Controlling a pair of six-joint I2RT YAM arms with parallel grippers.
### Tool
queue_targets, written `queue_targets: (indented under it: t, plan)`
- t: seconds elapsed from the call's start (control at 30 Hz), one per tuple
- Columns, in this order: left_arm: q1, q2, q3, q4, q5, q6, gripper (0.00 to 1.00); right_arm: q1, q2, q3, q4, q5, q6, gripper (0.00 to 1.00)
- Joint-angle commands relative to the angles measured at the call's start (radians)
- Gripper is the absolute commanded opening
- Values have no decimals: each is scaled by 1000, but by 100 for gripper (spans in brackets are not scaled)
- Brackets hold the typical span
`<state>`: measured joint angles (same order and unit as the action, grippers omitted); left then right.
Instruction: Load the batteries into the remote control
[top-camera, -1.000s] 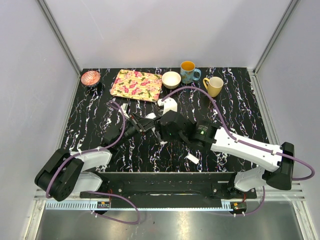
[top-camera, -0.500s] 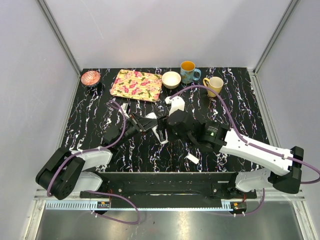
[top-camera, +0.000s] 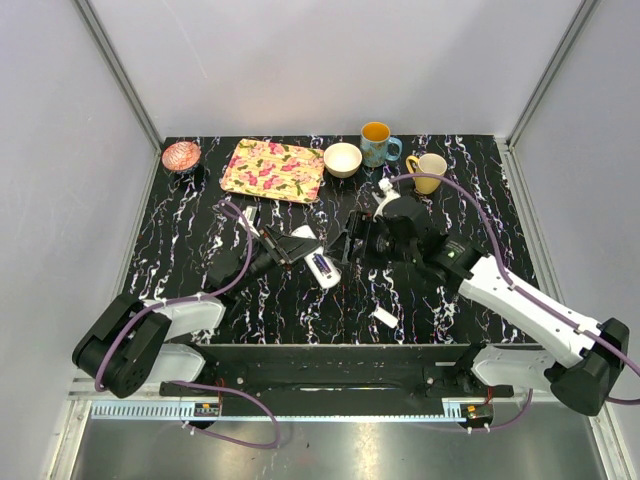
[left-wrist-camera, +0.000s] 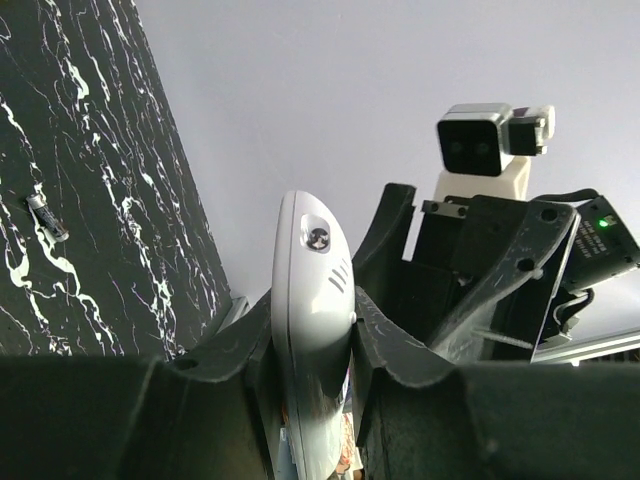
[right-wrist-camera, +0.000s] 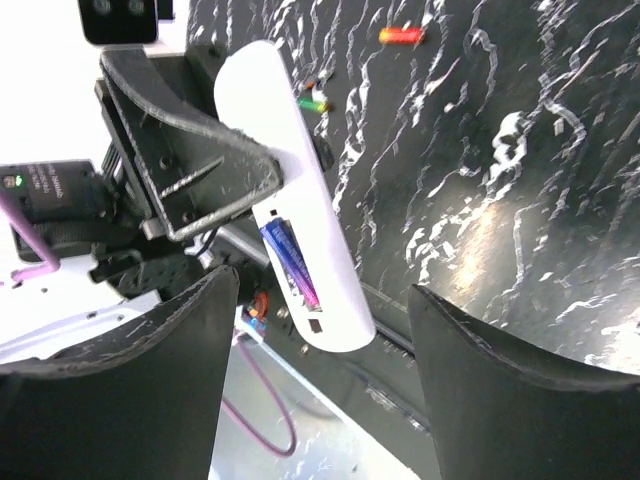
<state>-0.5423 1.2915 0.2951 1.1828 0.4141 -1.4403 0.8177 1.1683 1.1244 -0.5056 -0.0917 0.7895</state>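
Note:
My left gripper (top-camera: 290, 248) is shut on the white remote control (top-camera: 318, 265) and holds it above the table's middle. In the right wrist view the remote (right-wrist-camera: 295, 200) shows its open compartment with one blue-purple battery (right-wrist-camera: 290, 262) seated in it. My right gripper (top-camera: 352, 238) is open and empty, just right of the remote; its fingers (right-wrist-camera: 190, 340) stand wide on either side of the remote's end. Loose batteries lie on the table: a red one (right-wrist-camera: 400, 35), a green one (right-wrist-camera: 312, 103) and one more in the left wrist view (left-wrist-camera: 47, 217). In that view the remote (left-wrist-camera: 312, 270) stands edge-on between the jaws.
A small white cover piece (top-camera: 385, 317) lies near the front edge. At the back stand a floral tray (top-camera: 272, 168), a white bowl (top-camera: 343, 158), a blue mug (top-camera: 377, 143), a yellow mug (top-camera: 429, 171) and a pink bowl (top-camera: 181, 155).
My right arm has drawn back to the right, away from the remote, which now shows uncovered. My left gripper has kept its hold and place.

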Motion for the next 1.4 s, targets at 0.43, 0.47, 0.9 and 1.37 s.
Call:
queue_targets:
  t: [0.43,0.47,0.9,1.37]
  plan:
    - [-4,5,56,72,22,21,0,-61,70,-107,265,-273,168,79]
    - [-5,3,56,72,22,20,0,-66,74,-109,269,-272,172,79]
    - [-5,-11,52,70,23,18,0,-94,100,-140,329,-302,203,79]
    - [-5,-12,67,80,23,9,0,-111,87,-189,349,-309,215,78]
